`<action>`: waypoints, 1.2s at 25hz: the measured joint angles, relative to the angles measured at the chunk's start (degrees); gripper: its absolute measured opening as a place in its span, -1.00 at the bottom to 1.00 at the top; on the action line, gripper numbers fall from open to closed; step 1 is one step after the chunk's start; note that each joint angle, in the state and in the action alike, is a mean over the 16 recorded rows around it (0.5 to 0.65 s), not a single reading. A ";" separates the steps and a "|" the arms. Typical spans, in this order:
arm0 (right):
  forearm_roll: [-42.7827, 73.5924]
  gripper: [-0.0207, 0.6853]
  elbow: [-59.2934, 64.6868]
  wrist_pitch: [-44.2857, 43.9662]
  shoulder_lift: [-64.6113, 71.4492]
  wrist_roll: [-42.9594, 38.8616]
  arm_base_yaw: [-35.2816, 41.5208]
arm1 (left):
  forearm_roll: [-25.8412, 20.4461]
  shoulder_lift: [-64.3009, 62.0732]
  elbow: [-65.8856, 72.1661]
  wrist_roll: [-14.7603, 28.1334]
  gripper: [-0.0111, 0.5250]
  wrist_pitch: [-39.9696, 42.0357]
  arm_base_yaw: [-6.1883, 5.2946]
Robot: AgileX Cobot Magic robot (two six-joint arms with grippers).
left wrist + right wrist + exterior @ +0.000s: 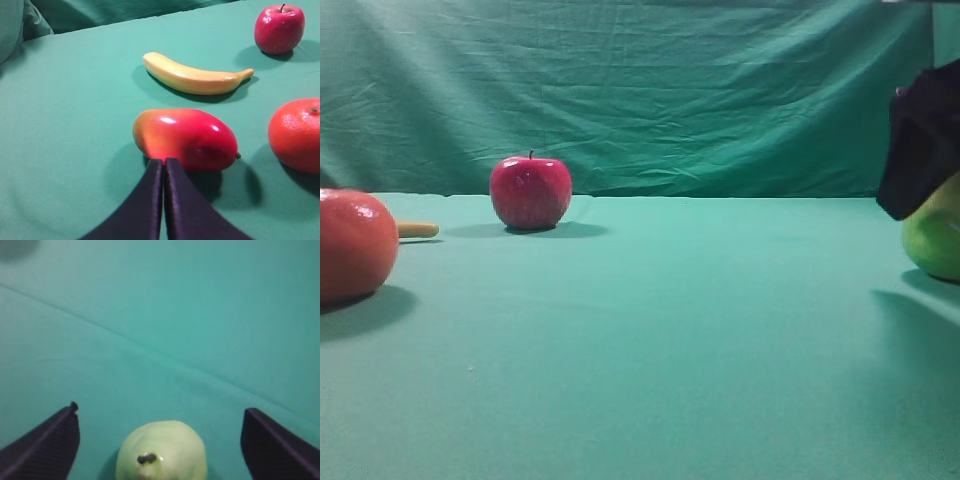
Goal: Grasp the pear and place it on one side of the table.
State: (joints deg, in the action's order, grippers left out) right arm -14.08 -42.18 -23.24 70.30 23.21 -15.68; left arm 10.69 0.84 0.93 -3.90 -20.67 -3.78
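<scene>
Yellow-green and glossy, the pear (161, 450) stands between the spread jaws of the right gripper (160, 440), its stem end facing the wrist camera. Both ridged fingers (45, 445) sit clear of the fruit's sides, with bare teal cloth showing in the gaps, so nothing is pinched. In the exterior high view the pear (935, 238) shows at the far right edge of the table (670, 340), resting on the cloth, with the dark body of the right gripper (923, 140) just above and partly in front of it.

The left gripper (164, 167) has its jaws pressed together, with nothing between them. Just ahead of its tips lies a red-and-yellow mango (185, 140), close to the tips; whether they touch it I cannot tell. Beyond the mango lies a banana (195, 77), and farther off to the right stands a red apple (279, 28). Right of the jaws, near the mango, sits a large orange-red round fruit (295, 135).
</scene>
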 joint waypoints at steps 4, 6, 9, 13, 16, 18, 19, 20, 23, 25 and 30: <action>0.00 -0.18 -1.25 -6.43 -9.16 -1.20 0.00 | 0.00 0.00 0.00 0.00 -0.96 0.00 0.00; 0.00 -0.41 -1.58 -9.35 -13.99 -1.83 0.00 | 0.00 0.00 0.00 0.00 -0.96 0.00 0.00; 0.01 -0.71 -1.77 -13.30 -21.51 -2.78 0.00 | 0.00 0.00 0.00 0.00 -0.96 0.00 0.00; 0.15 -0.92 -1.79 -17.50 -31.37 -3.83 0.00 | 0.00 0.00 0.00 0.00 -0.96 0.00 0.00; 0.47 -0.94 -1.79 -20.03 -38.21 -4.19 0.00 | 0.00 0.00 0.00 0.00 -0.96 0.00 0.00; 0.83 -0.94 -1.75 -21.55 -42.30 -4.58 0.00 | 0.00 0.00 0.00 0.00 -0.96 0.00 0.00; 1.03 -0.94 -1.68 -22.24 -44.18 -4.88 0.00 | 0.00 0.00 0.00 0.00 -0.96 0.00 0.00; 1.25 -0.94 -1.56 -22.84 -45.90 -5.23 0.00 | 0.00 0.00 0.00 0.00 -0.96 0.00 0.00; 1.90 -0.94 -0.59 -23.90 -50.23 -6.41 0.12 | 0.00 0.00 0.00 0.00 -0.96 0.00 0.00; 2.34 -0.94 0.75 -23.77 -52.54 -7.27 0.53 | 0.00 0.00 0.00 0.00 -0.96 0.00 0.00; 3.51 -0.94 6.97 -20.54 -57.50 -9.40 2.78 | 0.00 0.00 0.00 0.00 -0.96 0.00 0.00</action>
State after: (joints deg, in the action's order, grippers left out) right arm -10.57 -35.20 -43.78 12.80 13.81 -12.89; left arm 10.69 0.84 0.93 -3.90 -20.67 -3.78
